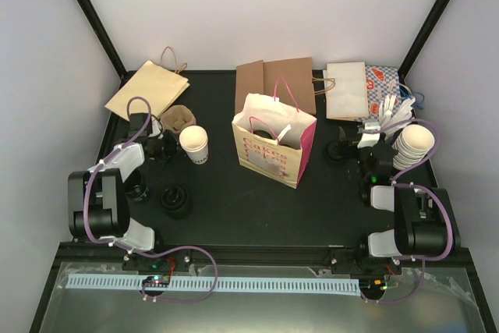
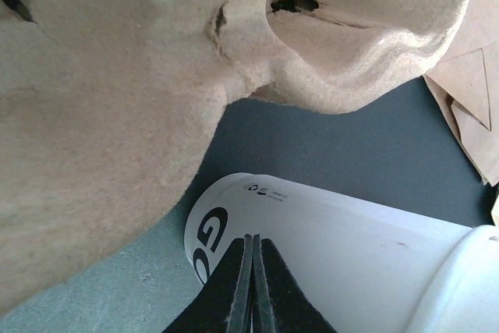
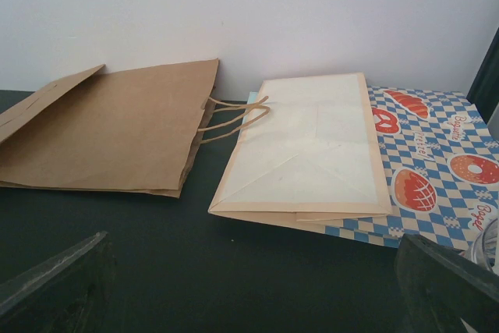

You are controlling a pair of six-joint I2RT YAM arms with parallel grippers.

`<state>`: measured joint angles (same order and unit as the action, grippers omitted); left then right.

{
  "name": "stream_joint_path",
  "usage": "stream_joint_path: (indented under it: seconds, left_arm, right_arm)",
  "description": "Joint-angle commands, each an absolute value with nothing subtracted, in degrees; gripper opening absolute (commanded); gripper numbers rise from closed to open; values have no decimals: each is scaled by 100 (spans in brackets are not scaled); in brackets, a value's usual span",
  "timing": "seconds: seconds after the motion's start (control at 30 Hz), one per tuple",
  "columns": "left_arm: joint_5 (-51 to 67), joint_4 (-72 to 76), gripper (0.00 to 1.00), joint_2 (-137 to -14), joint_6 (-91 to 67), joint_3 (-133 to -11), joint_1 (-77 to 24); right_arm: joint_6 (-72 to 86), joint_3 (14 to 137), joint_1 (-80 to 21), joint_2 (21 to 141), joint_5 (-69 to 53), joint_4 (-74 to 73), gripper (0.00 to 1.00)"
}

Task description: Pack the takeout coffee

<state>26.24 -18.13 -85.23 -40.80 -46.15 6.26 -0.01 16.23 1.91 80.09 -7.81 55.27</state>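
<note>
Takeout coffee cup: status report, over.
Left end effector shut beside coffee cup, nothing pinched. Right end effector open, empty. Cup outside the open bag. Pulp carrier close beside it.

A large dark "G" is printed low on the white cup (image 2: 351, 247); "Pretzel" and "Bagel" are written on the blue-checked bag (image 3: 433, 126); "cakes" is faintly legible on the standing bag (image 1: 269, 154)

Soft, even overhead light keeps the top view bright; the pink-sided bag (image 1: 269, 160) throws only a faint shadow on the black table (image 1: 234, 208). In the left wrist view the close pulp cup carrier (image 2: 101, 115) looks soft, the white cup (image 2: 335, 247) sharper, its rim washed out.
</note>
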Motion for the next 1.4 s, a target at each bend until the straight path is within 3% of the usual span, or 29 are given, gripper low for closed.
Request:
stream_joint_path:
  seconds: [0.0,0.67,1.0,1.1,1.13,1.23,1.37]
  left_arm:
    - [2911,-1563,2,-8643,-4196,-4684,542]
    - [2924,-1271,1,-8876,-4425,-4655,-9]
    - [750,-2498,2,-7602,-3347,-5004,126]
    - [162,-2492,17,-7164,-2854,-5007,183]
    - [54,-2322,29,-7001,-2651,-4920,181]
    - [343,-1133,77,-6446,-1932,-4297,189]
    - [282,739,93,-5716,-1202,-3234,170]
  right_arm:
    - [-95,1591,170,8016,-756,5879,100]
    - [-97,1590,175,8017,-754,5880,100]
    - [-93,1585,171,8016,-756,5880,100]
    - [-94,1591,171,8016,-758,5880,100]
    - [-96,1591,169,8016,-756,5880,100]
    - [-91,1591,168,8020,-756,5879,100]
    - [-97,1589,169,8016,-754,5874,100]
